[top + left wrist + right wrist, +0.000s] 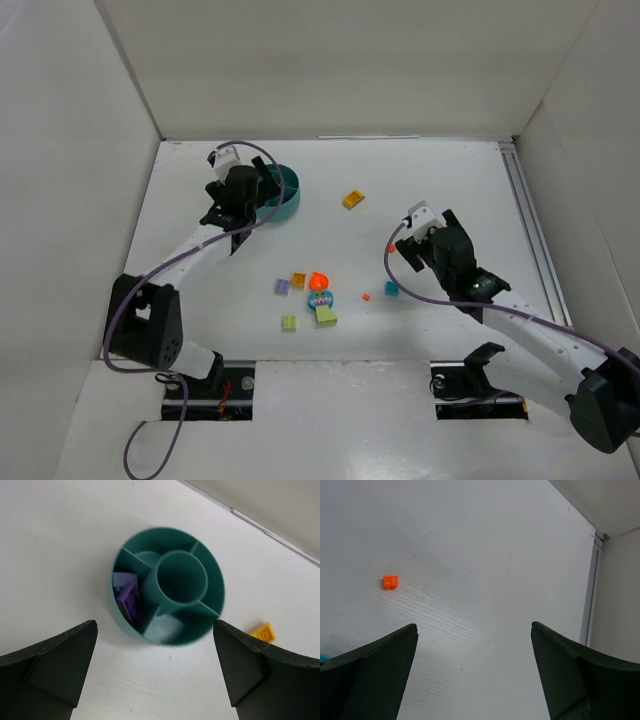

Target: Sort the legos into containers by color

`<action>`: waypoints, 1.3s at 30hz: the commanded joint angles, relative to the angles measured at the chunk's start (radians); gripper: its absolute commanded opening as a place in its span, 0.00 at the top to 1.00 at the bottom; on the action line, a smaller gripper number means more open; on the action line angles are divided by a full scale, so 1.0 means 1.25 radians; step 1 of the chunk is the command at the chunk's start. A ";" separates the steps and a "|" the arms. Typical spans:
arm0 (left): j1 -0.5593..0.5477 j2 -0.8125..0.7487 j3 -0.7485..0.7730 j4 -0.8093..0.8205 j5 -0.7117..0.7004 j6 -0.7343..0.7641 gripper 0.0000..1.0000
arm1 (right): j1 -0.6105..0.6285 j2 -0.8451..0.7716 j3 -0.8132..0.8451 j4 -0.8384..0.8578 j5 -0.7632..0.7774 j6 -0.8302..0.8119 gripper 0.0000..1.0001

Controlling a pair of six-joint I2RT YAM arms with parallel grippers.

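The round teal bowl stands at the back left. In the left wrist view the bowl has a central cup ringed by wedge sections, and purple bricks lie in its left section. My left gripper hovers over the bowl's near side, open and empty. A yellow brick lies right of the bowl. Loose legos lie mid-table: purple, orange, lime, teal. My right gripper is open and empty above bare table, with a small orange brick ahead on its left.
White walls close in the table on the left, back and right. A metal rail runs along the right edge and shows in the right wrist view. A tiny orange bit lies beside the teal brick.
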 commanded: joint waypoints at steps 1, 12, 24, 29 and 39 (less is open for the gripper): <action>-0.043 -0.082 -0.045 -0.118 0.106 -0.017 0.00 | 0.007 0.005 0.073 -0.038 -0.057 -0.003 0.01; -0.198 -0.250 -0.313 -0.195 0.167 -0.101 0.08 | 0.031 0.134 0.182 -0.198 -0.166 0.011 0.01; -0.258 -0.321 -0.410 -0.217 0.184 -0.134 0.23 | 0.054 0.154 0.160 -0.174 -0.159 0.019 0.01; -0.273 -0.321 -0.421 -0.239 0.181 -0.135 0.27 | 0.054 0.154 0.160 -0.174 -0.159 0.026 0.01; -0.315 -0.256 -0.395 -0.223 0.134 -0.114 0.38 | 0.054 0.154 0.146 -0.165 -0.159 0.026 0.01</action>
